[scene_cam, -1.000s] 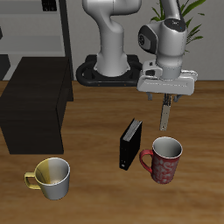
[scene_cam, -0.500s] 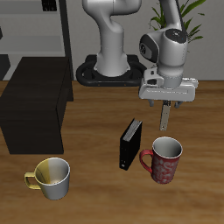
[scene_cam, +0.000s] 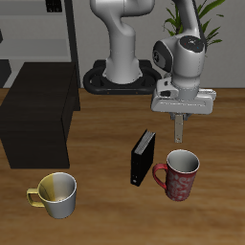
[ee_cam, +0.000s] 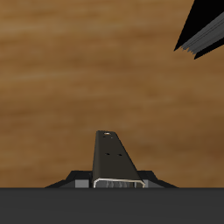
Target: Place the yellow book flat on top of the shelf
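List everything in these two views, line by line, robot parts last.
table: one, brown wood, under everything.
shelf: one, matte black, low and wide, at the table's edge, top bare.
rack: one, grey thin frame, behind the shelf.
black book: one, upright, mid-table beside the red mug.
red mug: one, dark red pattern, upright, near the front edge.
yellow mug: one, pale yellow, upright, in front of the shelf, near the front edge.
plant: one, green leaves, at the back.
yellow book: one, upright, between the gripper's fingers.
arm: one, white, base at the back.
gripper: one, fingers closed on the yellow book, above the table behind the red mug.
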{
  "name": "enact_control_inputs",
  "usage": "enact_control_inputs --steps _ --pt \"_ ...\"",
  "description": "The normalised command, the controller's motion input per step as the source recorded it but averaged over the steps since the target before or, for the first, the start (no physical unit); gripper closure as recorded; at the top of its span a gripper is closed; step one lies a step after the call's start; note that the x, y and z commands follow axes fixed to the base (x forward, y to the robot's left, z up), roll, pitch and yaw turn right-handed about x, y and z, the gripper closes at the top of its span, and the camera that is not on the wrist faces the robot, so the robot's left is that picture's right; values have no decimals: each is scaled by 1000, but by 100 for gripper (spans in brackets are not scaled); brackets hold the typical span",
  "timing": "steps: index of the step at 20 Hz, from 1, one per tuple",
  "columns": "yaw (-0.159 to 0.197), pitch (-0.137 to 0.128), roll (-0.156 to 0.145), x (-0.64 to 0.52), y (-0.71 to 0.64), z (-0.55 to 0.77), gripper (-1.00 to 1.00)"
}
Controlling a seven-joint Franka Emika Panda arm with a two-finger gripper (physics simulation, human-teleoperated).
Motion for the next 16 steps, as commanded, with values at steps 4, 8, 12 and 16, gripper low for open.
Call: enact_control_inputs --steps 4,8,12,16 --pt "-5 -5 -23 -2 -129 114 100" --pt "25 -32 -40 -19 -231 305 100" --pt "33 -63 -43 -25 -363 484 100" --pt "60 -71 -94 -78 -437 487 100"
